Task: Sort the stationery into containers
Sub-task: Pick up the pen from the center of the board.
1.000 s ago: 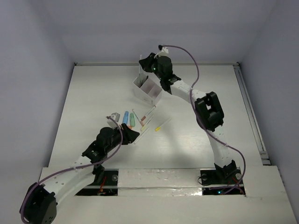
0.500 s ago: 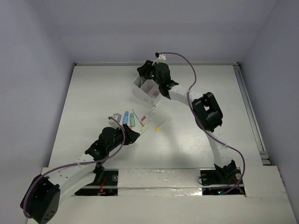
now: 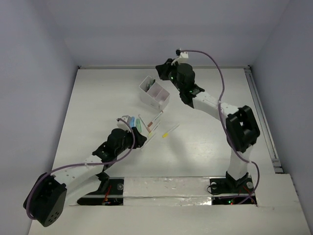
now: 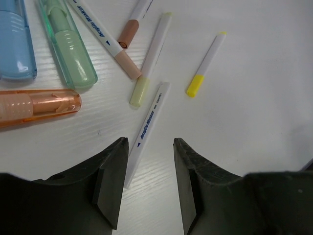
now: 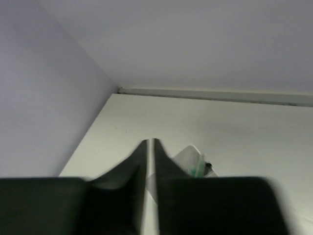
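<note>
Pens [image 4: 146, 132] five, chunky pieces [image 4: 66, 49] three, box [image 3: 151, 102] one

pale lavender walls [image 3: 39, 73] are enclosing a white table [image 3: 98, 93]; a metal rail [image 3: 262, 117] is running along its right edge.

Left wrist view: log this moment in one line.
left pincer: open | lined up on: thin white pen with blue print | grasped: nothing yet
</note>
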`<state>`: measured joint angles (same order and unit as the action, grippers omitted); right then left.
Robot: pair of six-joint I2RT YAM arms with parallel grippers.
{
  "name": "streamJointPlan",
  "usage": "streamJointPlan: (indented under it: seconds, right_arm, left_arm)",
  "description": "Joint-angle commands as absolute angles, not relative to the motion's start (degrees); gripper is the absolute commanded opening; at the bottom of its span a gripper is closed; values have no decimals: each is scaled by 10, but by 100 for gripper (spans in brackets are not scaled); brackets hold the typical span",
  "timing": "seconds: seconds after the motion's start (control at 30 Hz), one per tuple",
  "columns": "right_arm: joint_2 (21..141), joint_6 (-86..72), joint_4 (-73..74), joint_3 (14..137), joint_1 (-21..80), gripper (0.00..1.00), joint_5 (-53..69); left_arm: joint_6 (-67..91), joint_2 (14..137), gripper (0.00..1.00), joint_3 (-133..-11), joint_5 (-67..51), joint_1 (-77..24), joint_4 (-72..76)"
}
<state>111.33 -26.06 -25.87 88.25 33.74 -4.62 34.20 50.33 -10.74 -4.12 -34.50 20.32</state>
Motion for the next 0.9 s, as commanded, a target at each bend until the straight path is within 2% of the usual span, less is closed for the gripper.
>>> streamJointPlan:
  seconds: [0.0,0.17,0.27,0.37,0.4,0.47,0.53,0.57,0.63,0.87]
  right_arm:
    - [1037,-244,-251,799,338,0,-84]
    - [967,-278,-260,638,338,0,-88]
    - [938,-296,-243,593,338,1,-82]
    - [910,-319,-231,536,338,12,-77]
    - [901,-323,-224,515,338,22,-78]
    - [877,-335,-203,498,338,34,-94]
    - [859,-337,-189,477,338,51,-109]
    - [840,-337,-177,470,338,52,-111]
    - [818,-336,-171,457,338,64,-112]
    - [759,-330,-171,390,338,65,-96]
  left_arm:
    - [308,536,38,-149,-33,-366,216]
    - [283,605,36,-205,30,-424,186]
    - [270,631,36,-235,90,-447,169]
    - [265,669,39,-250,120,-455,167]
    - [263,677,40,-254,121,-455,167]
    - [256,700,42,-268,128,-455,167]
    - [249,717,43,-279,125,-455,167]
    - [243,724,43,-282,120,-455,167]
    - [239,745,43,-287,102,-460,170]
    - [236,787,39,-296,66,-471,189]
